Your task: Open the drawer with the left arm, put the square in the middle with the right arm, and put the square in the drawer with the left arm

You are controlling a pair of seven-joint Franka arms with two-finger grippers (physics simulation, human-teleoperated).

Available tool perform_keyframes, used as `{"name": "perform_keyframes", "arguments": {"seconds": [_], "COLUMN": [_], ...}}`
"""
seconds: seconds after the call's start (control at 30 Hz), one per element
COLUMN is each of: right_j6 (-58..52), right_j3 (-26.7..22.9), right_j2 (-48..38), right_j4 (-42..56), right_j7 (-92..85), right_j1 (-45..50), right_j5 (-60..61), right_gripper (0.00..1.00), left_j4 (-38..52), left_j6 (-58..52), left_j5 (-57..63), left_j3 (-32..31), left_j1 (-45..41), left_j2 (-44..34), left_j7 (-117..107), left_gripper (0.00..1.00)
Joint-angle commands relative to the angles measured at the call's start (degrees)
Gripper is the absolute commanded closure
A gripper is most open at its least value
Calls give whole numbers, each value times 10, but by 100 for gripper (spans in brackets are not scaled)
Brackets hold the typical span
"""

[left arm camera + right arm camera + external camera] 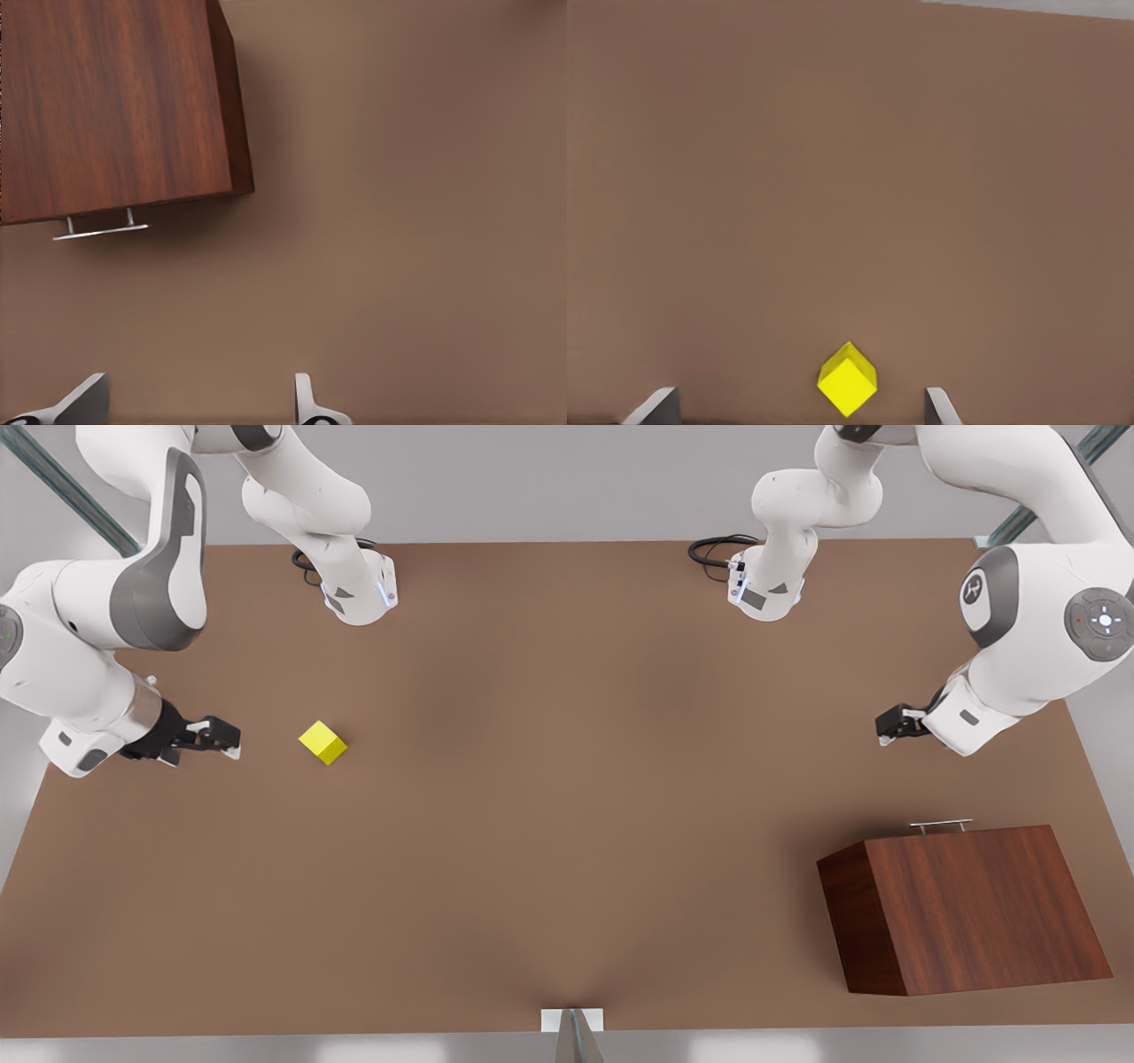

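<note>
The yellow square [322,742] lies on the brown table toward the front view's left. My right gripper [217,737] hovers just to its left, open, and the square [847,379] sits between and a little ahead of its fingertips [657,405]. The wooden cabinet [966,908] stands at the front view's lower right with its drawer pushed in, and the silver handle [941,825] sticks out on the far side. My left gripper [890,724] hangs open above the table, apart from the handle [99,230] and the cabinet [106,97].
Both arm bases [359,589] [766,589] stand at the far edge of the table. The middle of the tabletop [567,779] is bare brown surface. A small metal post [573,1032] rises at the near edge.
</note>
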Motion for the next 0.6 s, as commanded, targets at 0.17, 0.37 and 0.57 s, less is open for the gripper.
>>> {"name": "perform_keyframes", "arguments": {"seconds": [0.17,0.37,0.57], "right_j6": [7,149,202], "right_j3": [38,-10,-20], "right_j2": [1,-46,-72], "right_j4": [-38,-235,-333], "right_j7": [-32,-37,-154], "right_j1": [-1,114,115], "right_j5": [-3,-3,-3], "right_gripper": [0,0,0], "left_j4": [-97,-431,-464], "left_j6": [16,473,560], "left_j5": [-3,1,1], "left_j3": [47,90,97], "left_j1": [11,25,50], "left_j2": [-12,-106,-100], "left_j7": [-115,-652,-725], "left_gripper": [0,0,0]}}
